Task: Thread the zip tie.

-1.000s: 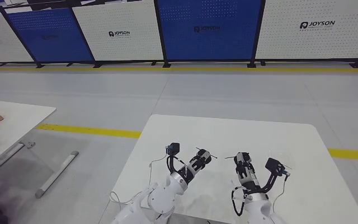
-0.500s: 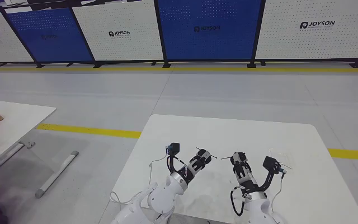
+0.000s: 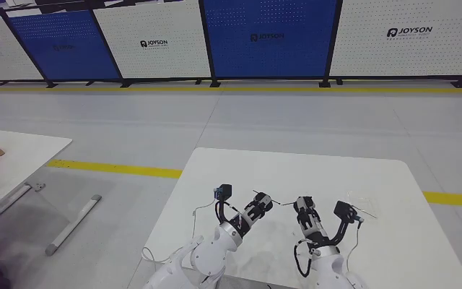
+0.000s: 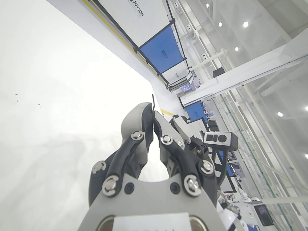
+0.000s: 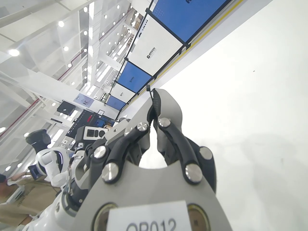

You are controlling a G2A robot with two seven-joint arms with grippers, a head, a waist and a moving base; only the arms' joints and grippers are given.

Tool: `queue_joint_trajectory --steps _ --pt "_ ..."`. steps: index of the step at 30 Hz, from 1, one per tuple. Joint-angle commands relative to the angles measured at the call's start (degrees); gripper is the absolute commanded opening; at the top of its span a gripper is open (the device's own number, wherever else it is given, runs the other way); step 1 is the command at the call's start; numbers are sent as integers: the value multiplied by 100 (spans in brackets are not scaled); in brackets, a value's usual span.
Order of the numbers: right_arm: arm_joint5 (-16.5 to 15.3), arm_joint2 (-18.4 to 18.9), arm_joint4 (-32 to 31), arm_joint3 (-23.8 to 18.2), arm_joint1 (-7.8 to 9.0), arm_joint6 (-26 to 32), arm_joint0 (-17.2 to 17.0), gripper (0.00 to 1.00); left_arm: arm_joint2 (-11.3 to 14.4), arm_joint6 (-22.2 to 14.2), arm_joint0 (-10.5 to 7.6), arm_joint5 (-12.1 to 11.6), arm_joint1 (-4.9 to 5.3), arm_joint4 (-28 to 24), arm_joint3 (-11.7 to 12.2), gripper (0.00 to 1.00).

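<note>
Both arms are held low and forward, forearms angled slightly inward. Left gripper [image 3: 264,200] and right gripper [image 3: 302,203] sit near each other, tips apart, wrist cameras outboard. Left fingers are pressed together, with a thin black zip tie [image 4: 152,100] pinched at the tips. Right fingers are likewise closed, a tie end poking past them.

bright, even white light all round here. round ceiling lamps [image 4: 245,24] overhead burn as hard spots. the white table [image 4: 48,61] glares until its surface washes out, and the zip tie [image 4: 152,102] shows as a thin dark sliver against it. in both wrist views straight beams [image 4: 252,73] and wall panels [image 5: 156,46] bow toward the edges.
</note>
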Motion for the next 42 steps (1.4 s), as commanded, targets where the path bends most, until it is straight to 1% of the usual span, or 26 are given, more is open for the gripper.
queue_joint_trajectory --steps 1,9,12,16,24,32,42 --pt "-52 3 12 21 -28 49 16 0 0 0 0 0 0 0 0 0" --pt "-89 19 42 20 -39 81 11 0 0 0 0 0 0 0 0 0" --pt "-244 144 143 39 -55 88 -42 0 0 0 0 0 0 0 0 0" --pt "-310 218 110 36 -80 125 -103 0 0 0 0 0 0 0 0 0" --pt "-282 297 24 60 -146 194 -151 0 0 0 0 0 0 0 0 0" --pt "-336 352 13 102 -222 307 -147 0 0 0 0 0 0 0 0 0" --pt "-224 317 -141 198 -328 402 -77 0 0 0 0 0 0 0 0 0"
